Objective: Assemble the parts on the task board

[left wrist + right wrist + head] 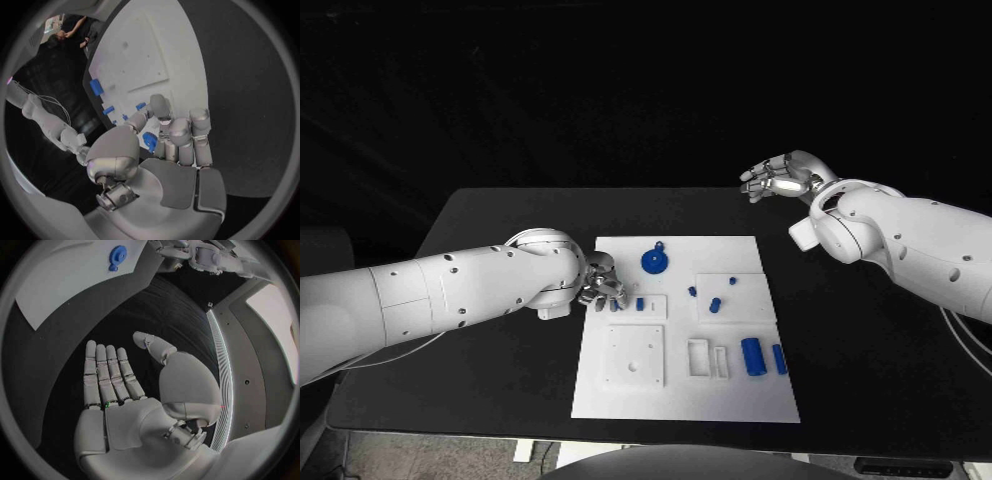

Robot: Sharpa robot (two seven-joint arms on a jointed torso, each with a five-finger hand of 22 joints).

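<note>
1. Two blue cylinders (764, 356) lay nearest the robot, at about five o'clock on the white board (687, 400), beside a narrow slotted block (707, 358); a square plate with holes (633, 355) sat to their left.
2. At the board's nine o'clock edge, the left hand (599, 285) hovered with its fingers (181, 140) curled in, pinching a small blue piece (149, 141) against the thumb. In the wrist view the piece showed only partly, so its shape was hard to tell.
3. Judging from this, the step was carrying that piece to its seat. Doing it well meant holding it upright, lining it over the hole before lowering, and pressing straight down rather than sideways.
4. Small blue pegs (713, 303) stood mid-board; the hand needed to pass clear of them.
5. A blue gear (655, 261) lay at twelve o'clock.
6. Farthest, at one o'clock off the board, the right hand (780, 178) was raised with its fingers straight and holding nothing.
</note>
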